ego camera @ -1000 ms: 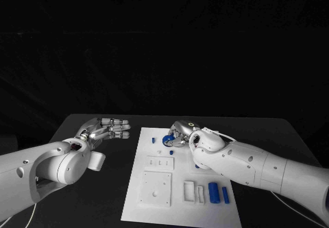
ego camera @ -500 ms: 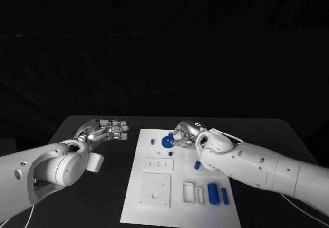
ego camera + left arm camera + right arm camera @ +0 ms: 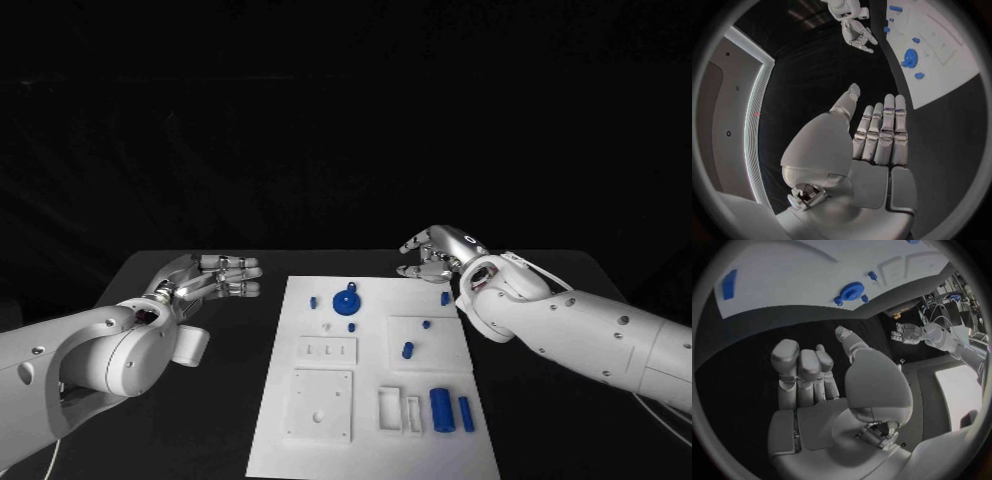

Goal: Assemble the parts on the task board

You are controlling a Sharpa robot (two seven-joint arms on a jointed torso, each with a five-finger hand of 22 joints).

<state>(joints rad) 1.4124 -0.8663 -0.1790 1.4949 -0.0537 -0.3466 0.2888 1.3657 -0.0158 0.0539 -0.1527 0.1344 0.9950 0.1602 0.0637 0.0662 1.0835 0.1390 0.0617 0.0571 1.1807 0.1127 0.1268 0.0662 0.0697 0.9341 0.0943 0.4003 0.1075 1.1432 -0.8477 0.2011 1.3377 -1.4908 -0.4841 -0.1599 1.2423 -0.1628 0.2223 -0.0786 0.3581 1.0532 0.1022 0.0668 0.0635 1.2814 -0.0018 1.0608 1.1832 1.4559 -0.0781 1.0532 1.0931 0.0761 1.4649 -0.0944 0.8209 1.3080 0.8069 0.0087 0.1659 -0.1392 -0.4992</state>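
- The task board (image 3: 378,385) lies flat in the middle of the black table (image 3: 548,400), between the two hands.
- The round blue part (image 3: 346,301) sits on the board's far end, nearer the right hand's fingertips than the left's — free of both hands.
- Small blue parts lie on the board: a short peg (image 3: 408,350) mid-board, another blue piece (image 3: 446,297) at the far edge just beside the right hand, and two blue cylinders (image 3: 453,410) at the near end.
- The right hand (image 3: 437,255) hovers off the board's far corner, holding nothing; its fingers (image 3: 799,365) are loosely bent, not clenched.
- The left hand (image 3: 216,276) hangs over bare table beside the board's far edge — fingers (image 3: 882,132) straight and side by side, thumb spread away, holding nothing.
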